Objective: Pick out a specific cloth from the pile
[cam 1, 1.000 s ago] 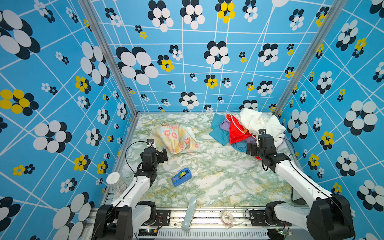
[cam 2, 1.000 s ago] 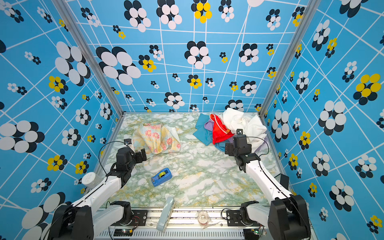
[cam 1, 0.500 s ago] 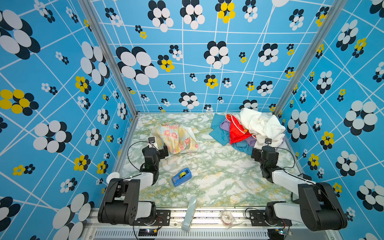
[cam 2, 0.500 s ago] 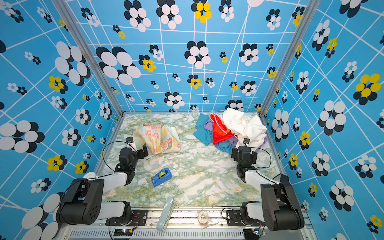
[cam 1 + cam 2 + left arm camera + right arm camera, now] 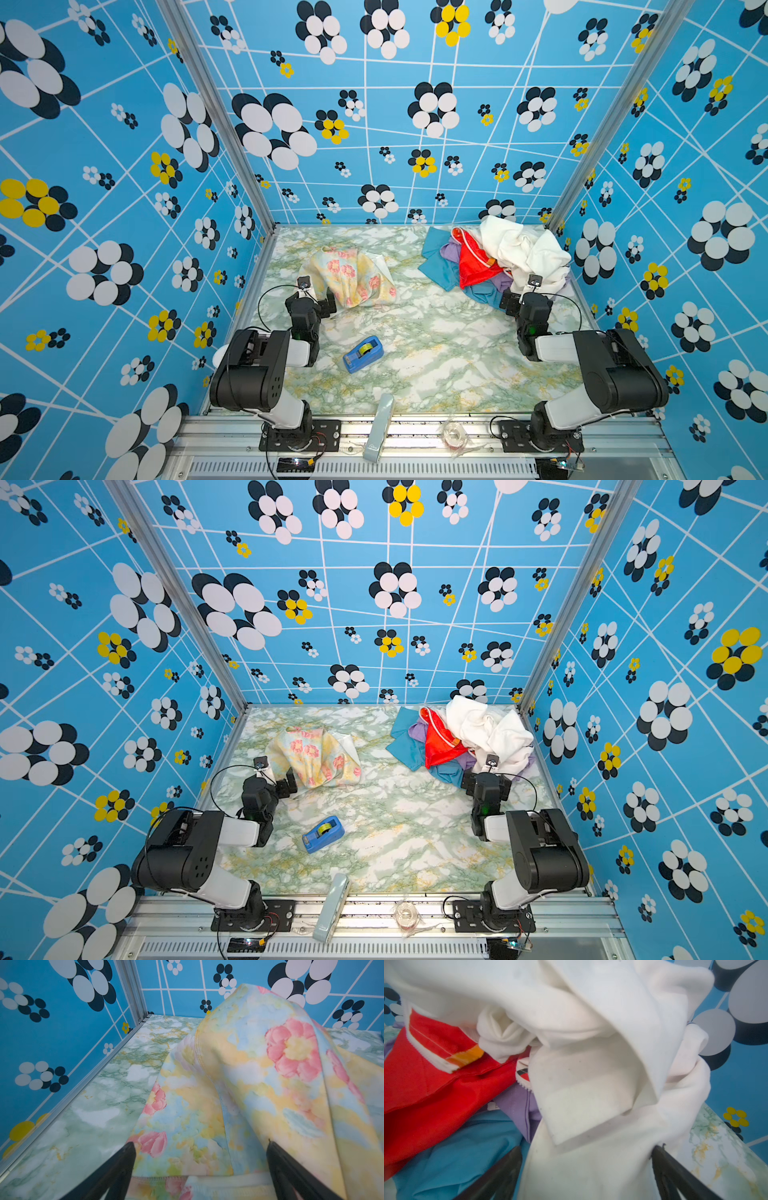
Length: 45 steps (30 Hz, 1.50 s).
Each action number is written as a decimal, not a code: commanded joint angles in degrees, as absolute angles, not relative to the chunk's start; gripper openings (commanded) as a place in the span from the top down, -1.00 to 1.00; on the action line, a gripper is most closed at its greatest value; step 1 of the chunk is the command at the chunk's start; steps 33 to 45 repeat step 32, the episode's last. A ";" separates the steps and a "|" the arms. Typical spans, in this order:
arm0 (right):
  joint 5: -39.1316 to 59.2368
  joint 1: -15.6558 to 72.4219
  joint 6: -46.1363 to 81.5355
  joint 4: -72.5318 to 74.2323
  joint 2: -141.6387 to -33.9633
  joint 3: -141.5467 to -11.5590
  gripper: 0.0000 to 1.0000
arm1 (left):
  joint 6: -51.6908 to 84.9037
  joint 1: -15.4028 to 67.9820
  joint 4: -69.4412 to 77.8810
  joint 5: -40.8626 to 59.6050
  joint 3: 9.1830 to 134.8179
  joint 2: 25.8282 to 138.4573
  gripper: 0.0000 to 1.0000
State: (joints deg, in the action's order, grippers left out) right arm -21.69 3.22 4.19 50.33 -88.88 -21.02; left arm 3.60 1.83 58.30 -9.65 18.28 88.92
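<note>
the cloth (image 5: 353,274) lies by itself on the surface (image 5: 436,353), well apart from the pile (image 5: 498,257). so we think the picking is done. our left tool (image 5: 200,1147) and right tool (image 5: 586,1151) are both spread wide, holding nothing.

the white cloth (image 5: 591,1064) hides the pile's (image 5: 436,1084) far side.

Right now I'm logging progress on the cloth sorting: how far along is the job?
Done: the floral cloth lies alone on the marble table, well apart from the pile of white, red, teal and lilac pieces. In hand: nothing. The left pincer stands open at the cloth's edge, and the right pincer stands open by the pile. Left: seemingly nothing but parking the arms.
</note>
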 commanded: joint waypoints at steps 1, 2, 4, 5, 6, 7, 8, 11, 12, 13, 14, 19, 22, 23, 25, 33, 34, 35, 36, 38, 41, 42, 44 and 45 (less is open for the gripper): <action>-19.42 2.90 3.68 52.41 -88.30 -21.39 -0.98 | 2.73 1.48 56.26 -8.96 19.95 88.68 -0.98; -19.54 2.90 3.46 54.22 -88.87 -21.11 -0.98 | 2.72 1.49 55.68 -9.01 20.16 88.60 -0.99; -19.51 2.92 3.34 54.65 -89.00 -20.89 -0.99 | 2.40 1.95 55.07 -9.92 20.47 88.59 -0.99; -19.52 2.91 3.39 54.05 -88.82 -21.07 -0.98 | 2.22 2.32 55.15 -10.47 20.51 88.72 -0.99; -19.48 2.86 3.34 53.68 -88.60 -21.08 -0.98 | 2.20 2.47 55.17 -10.71 20.67 88.77 -0.98; -19.51 2.88 3.41 53.54 -88.68 -21.09 -0.98 | 2.20 2.42 55.10 -10.73 20.64 88.76 -0.98; -19.51 2.94 3.34 53.65 -88.68 -21.09 -0.99 | 2.20 2.46 55.04 -10.73 20.64 88.77 -0.99; -19.51 2.91 3.30 53.61 -88.68 -21.09 -0.98 | 2.20 2.47 55.12 -10.81 20.64 88.77 -0.99; -19.51 2.85 3.29 53.61 -88.67 -21.14 -0.98 | 2.20 2.46 55.13 -10.81 20.62 88.77 -0.99; -19.51 2.91 3.30 53.62 -88.68 -21.15 -0.98 | 2.15 2.48 55.23 -10.60 20.57 88.73 -0.99; -19.45 2.94 3.22 53.57 -88.63 -21.11 -0.99 | 2.02 2.57 55.04 -10.62 20.64 88.68 -0.99; -19.43 2.99 3.25 53.53 -88.55 -21.09 -0.99 | 1.95 2.55 55.07 -10.61 20.65 88.68 -0.99; -19.44 2.87 3.20 53.53 -88.61 -21.18 -0.98 | 1.98 2.55 55.02 -10.63 20.65 88.75 -0.99; -19.43 2.94 3.24 53.44 -88.63 -21.18 -0.99 | 1.99 2.55 55.02 -10.63 20.65 88.68 -0.98; -19.50 2.96 3.28 53.43 -88.66 -21.33 -0.99 | 1.94 2.55 55.04 -10.63 20.65 88.68 -0.99; -19.47 2.92 3.27 53.42 -88.59 -21.18 -0.99 | 1.94 2.55 55.02 -10.63 20.65 88.73 -0.98; -19.47 2.92 3.27 53.42 -88.59 -21.18 -0.99 | 1.94 2.55 55.02 -10.63 20.65 88.73 -0.98; -19.47 2.92 3.27 53.42 -88.59 -21.18 -0.99 | 1.94 2.55 55.02 -10.63 20.65 88.73 -0.98; -19.47 2.92 3.27 53.42 -88.59 -21.18 -0.99 | 1.94 2.55 55.02 -10.63 20.65 88.73 -0.98; -19.47 2.92 3.27 53.42 -88.59 -21.18 -0.99 | 1.94 2.55 55.02 -10.63 20.65 88.73 -0.98; -19.47 2.92 3.27 53.42 -88.59 -21.18 -0.99 | 1.94 2.55 55.02 -10.63 20.65 88.73 -0.98; -19.47 2.92 3.27 53.42 -88.59 -21.18 -0.99 | 1.94 2.55 55.02 -10.63 20.65 88.73 -0.98; -19.47 2.92 3.27 53.42 -88.59 -21.18 -0.99 | 1.94 2.55 55.02 -10.63 20.65 88.73 -0.98; -19.47 2.92 3.27 53.42 -88.59 -21.18 -0.99 | 1.94 2.55 55.02 -10.63 20.65 88.73 -0.98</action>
